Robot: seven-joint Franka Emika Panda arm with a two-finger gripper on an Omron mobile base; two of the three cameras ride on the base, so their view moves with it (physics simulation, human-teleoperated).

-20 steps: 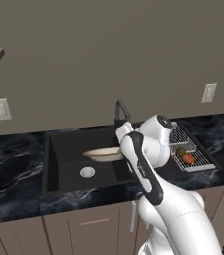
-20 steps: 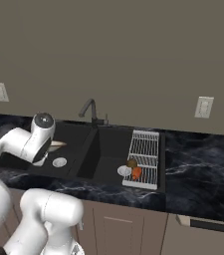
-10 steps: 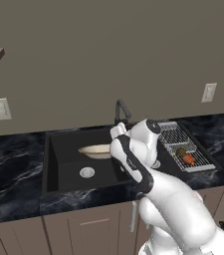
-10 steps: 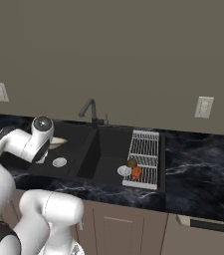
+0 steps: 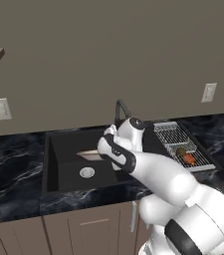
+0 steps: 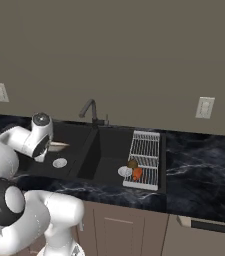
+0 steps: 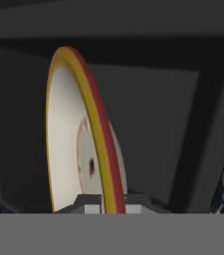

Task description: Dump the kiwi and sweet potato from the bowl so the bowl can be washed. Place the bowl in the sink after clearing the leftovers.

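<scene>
The bowl (image 7: 66,134) has a yellow and red rim and a cream inside, and it appears edge-on in the hand view. My gripper (image 7: 106,203) is shut on its near rim. From the base views the bowl (image 5: 88,154) (image 6: 59,146) hangs tipped steeply on its side inside the left basin of the black sink (image 5: 63,149) (image 6: 79,150), half hidden behind my arm. The kiwi (image 5: 181,152) (image 6: 132,164) and the orange-red sweet potato (image 5: 188,159) (image 6: 137,173) lie side by side on the silver wire rack (image 5: 175,139) (image 6: 146,150), apart from the bowl.
A dark curved faucet (image 5: 119,107) (image 6: 89,107) stands behind the sink's divider. A round silver drain (image 5: 87,173) (image 6: 60,162) lies below the bowl, and another drain (image 6: 124,171) is in the right basin. Black marble counter (image 5: 14,179) (image 6: 204,170) runs on both sides.
My arm has swung lower and further left over the sink and now covers more of the bowl. The bowl stays in the gripper over the left basin; kiwi and sweet potato have not moved.
</scene>
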